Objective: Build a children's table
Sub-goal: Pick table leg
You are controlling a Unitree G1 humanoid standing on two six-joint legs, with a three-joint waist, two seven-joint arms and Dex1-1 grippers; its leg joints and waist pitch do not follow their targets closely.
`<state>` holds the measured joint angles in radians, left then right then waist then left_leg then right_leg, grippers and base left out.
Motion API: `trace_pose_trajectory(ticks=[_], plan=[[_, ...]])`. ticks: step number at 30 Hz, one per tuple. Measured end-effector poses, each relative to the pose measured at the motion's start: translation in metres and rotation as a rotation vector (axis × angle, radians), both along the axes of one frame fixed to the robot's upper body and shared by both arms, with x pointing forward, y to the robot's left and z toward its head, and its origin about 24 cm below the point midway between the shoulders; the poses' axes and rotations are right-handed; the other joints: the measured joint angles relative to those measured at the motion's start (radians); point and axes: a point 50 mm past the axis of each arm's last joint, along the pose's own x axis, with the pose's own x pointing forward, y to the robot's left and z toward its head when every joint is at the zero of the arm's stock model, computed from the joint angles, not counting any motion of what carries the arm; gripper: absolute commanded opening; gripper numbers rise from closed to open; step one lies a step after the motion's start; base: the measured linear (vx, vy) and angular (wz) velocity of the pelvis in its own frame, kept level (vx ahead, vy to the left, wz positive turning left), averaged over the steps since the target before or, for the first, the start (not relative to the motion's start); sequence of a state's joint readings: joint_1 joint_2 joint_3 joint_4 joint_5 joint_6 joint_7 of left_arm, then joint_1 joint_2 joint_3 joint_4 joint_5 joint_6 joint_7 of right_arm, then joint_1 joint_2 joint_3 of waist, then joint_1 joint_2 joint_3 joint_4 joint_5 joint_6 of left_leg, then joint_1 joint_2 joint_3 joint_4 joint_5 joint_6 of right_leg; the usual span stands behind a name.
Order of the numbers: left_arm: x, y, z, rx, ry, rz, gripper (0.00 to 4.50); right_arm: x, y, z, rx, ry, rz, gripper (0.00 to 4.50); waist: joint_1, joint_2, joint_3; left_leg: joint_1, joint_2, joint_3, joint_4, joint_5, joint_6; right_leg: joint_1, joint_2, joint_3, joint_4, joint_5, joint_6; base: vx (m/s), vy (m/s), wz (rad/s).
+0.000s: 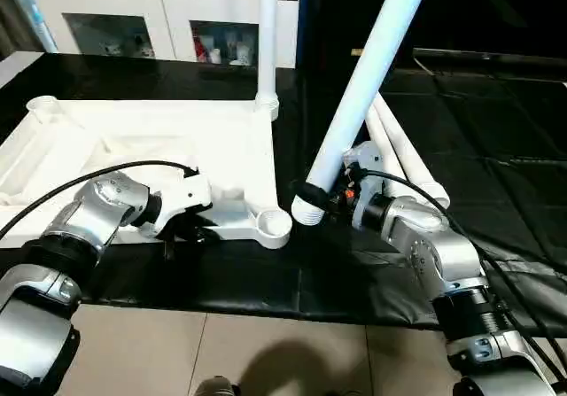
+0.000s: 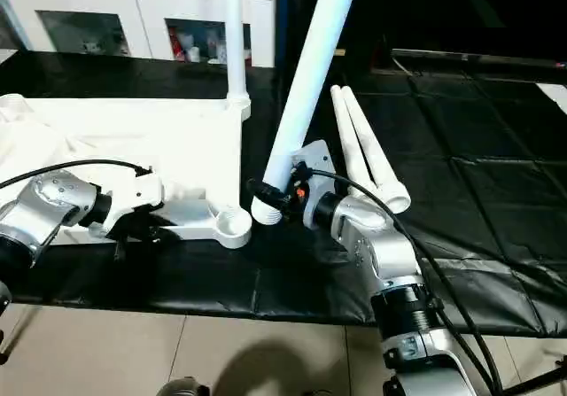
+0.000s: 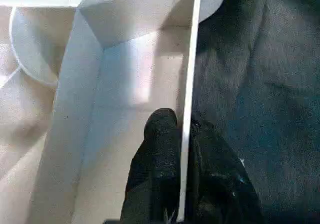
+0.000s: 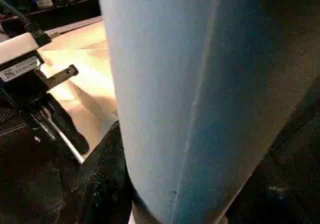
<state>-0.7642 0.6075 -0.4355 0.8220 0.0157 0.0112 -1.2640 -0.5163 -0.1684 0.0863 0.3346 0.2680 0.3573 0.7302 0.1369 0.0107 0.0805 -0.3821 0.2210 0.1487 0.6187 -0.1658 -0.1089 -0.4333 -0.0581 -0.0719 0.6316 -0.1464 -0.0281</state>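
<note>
Left pincer [image 3: 182, 149] tight on tabletop rim [image 3: 189, 83]; right pincer [image 1: 330, 197] around leg [image 1: 359, 95].

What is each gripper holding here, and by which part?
Left gripper pinches the table top's thin near side wall, by the empty corner socket. Right gripper clamps a tilted leg close to its lower end.

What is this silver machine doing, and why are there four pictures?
It is a robot with two arms, building a white children's table. Two pictures come from cameras in its head, two from cameras on its wrists. The table top lies upside down on a black mat, with one leg already standing in a far corner. The left end effector pinches the top's thin edge. The right end effector holds a second leg beside the empty near socket. Two spare legs lie alongside.
</note>
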Motion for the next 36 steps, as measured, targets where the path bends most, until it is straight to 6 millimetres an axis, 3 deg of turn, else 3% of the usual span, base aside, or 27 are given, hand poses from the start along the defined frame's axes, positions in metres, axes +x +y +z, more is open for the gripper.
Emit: trace_pose_trajectory(ticks=[8, 12, 19, 20, 26, 31, 36], plan=[[0.005, -0.024, -0.002, -0.101, 0.098, 0.150, 0.00, 0.000, 0.003, 0.002, 0.009, -0.004, 0.008, 1.91, -0.011, 0.003, -0.001, 0.000, 0.000, 0.001, 0.000, 0.000, 0.000, -0.001, 0.000, 0.000, 0.000, 0.000, 0.000, 0.000, 0.000, 0.00], [-0.001, -0.026, -0.005, -0.112, 0.069, 0.116, 0.00, 0.001, 0.003, 0.002, 0.007, -0.006, 0.008, 1.91, -0.014, 0.010, -0.005, -0.001, -0.001, 0.001, -0.002, 0.000, 0.000, -0.002, 0.000, 0.000, 0.000, 0.000, 0.000, 0.000, 0.000, 0.00], [-0.008, -0.028, -0.009, -0.141, 0.001, 0.046, 0.00, 0.000, 0.004, 0.002, 0.009, -0.006, 0.018, 1.91, -0.009, 0.011, -0.006, 0.000, -0.001, 0.001, -0.002, 0.000, 0.000, 0.000, -0.001, 0.000, 0.000, 0.000, 0.000, 0.000, 0.000, 0.00], [-0.009, -0.027, -0.009, -0.145, -0.001, 0.054, 0.45, 0.000, 0.004, 0.002, 0.009, -0.007, 0.018, 1.91, -0.010, 0.012, -0.006, 0.000, -0.001, 0.001, -0.002, 0.000, 0.000, -0.001, -0.001, 0.000, 0.000, 0.000, 0.000, 0.000, 0.000, 0.00], [-0.012, -0.029, -0.008, -0.204, -0.020, 0.071, 0.89, 0.000, 0.004, 0.003, 0.008, -0.019, 0.018, 1.91, -0.015, 0.011, -0.006, -0.001, -0.001, 0.001, -0.002, 0.000, 0.000, -0.001, 0.000, 0.000, 0.000, 0.000, 0.000, 0.000, 0.000, 0.00], [-0.011, -0.028, -0.005, -0.209, -0.056, 0.067, 0.90, 0.000, 0.006, 0.002, 0.004, -0.017, 0.028, 1.91, -0.018, 0.011, -0.006, -0.001, -0.002, 0.001, -0.002, 0.000, 0.000, -0.001, 0.000, 0.000, 0.000, 0.000, 0.001, 0.000, 0.000, 0.00], [-0.012, -0.026, -0.006, -0.207, -0.048, 0.064, 0.54, 0.000, 0.008, 0.001, 0.003, -0.012, 0.037, 1.91, -0.021, 0.011, -0.006, -0.001, -0.003, 0.001, -0.002, 0.000, 0.000, -0.001, 0.000, 0.000, 0.000, 0.000, 0.001, 0.000, 0.000, 0.00]])
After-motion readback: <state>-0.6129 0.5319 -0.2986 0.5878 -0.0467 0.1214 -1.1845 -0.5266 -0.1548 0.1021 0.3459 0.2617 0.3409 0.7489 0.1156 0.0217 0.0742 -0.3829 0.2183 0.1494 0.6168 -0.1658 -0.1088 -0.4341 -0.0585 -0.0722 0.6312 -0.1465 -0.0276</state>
